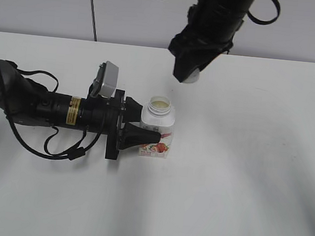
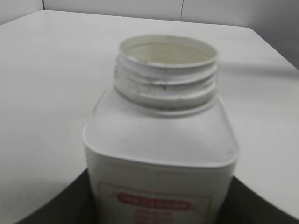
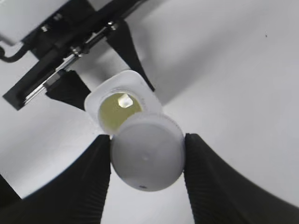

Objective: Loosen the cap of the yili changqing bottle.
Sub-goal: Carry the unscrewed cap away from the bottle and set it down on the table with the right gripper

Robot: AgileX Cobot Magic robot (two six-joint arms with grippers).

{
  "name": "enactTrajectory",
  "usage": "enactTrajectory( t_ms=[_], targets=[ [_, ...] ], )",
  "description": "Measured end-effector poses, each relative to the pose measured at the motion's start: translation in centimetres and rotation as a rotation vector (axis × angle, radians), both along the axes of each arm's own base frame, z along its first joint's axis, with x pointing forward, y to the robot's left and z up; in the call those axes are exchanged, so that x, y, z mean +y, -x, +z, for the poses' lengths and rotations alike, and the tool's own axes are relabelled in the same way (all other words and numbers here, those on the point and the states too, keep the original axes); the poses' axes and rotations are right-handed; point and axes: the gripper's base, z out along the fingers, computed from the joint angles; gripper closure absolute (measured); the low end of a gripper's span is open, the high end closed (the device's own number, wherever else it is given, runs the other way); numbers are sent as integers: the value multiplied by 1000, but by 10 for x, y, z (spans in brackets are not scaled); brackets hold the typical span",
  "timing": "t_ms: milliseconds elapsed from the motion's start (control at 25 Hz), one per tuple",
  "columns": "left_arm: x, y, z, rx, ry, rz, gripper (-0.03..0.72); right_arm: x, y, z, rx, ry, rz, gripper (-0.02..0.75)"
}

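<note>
**Cap off and held above the open bottle**

Your right gripper (image 3: 147, 161) has its two ribbed black fingers (image 3: 88, 182) pressed against opposite sides of the cap (image 3: 147, 158), jaws spread only as wide as the cap. In the exterior view that gripper (image 1: 188, 76) hangs in the air toward the far edge of the bench, the white cap (image 1: 190, 77) just showing below its fingertips, clear of the bottle and up to its right.

Your left gripper (image 1: 145, 133) lies low along the bench (image 1: 240, 187), reaching in from the left edge, with its black jaws clamped on the body of the yili changqing bottle (image 1: 157, 130). From the left wrist camera you see the dark fingers (image 2: 70, 200) at both lower corners hugging the bottle (image 2: 159, 149).

The bottle stands upright near the middle of the bench, pink-red label facing the near edge. Its threaded neck (image 2: 166, 77) is bare and open; looking down from the right wrist camera you see pale yellowish contents (image 3: 117, 112) inside the mouth, directly beneath and a little beyond the held cap
</note>
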Motion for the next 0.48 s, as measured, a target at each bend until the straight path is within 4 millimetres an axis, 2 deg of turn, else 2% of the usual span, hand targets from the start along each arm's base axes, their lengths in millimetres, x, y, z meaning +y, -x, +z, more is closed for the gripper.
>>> enactTrajectory(
  t_ms=[120, 320, 480],
  targets=[
    [0, 0, 0, 0, 0, 1, 323, -28, -14, -9, 56, 6, -172, 353],
    [0, 0, 0, 0, 0, 1, 323, -89, -40, -34, 96, -11, -437, 353],
    [0, 0, 0, 0, 0, 1, 324, -133, -49, -56, 116, -20, -608, 355]
  ],
)
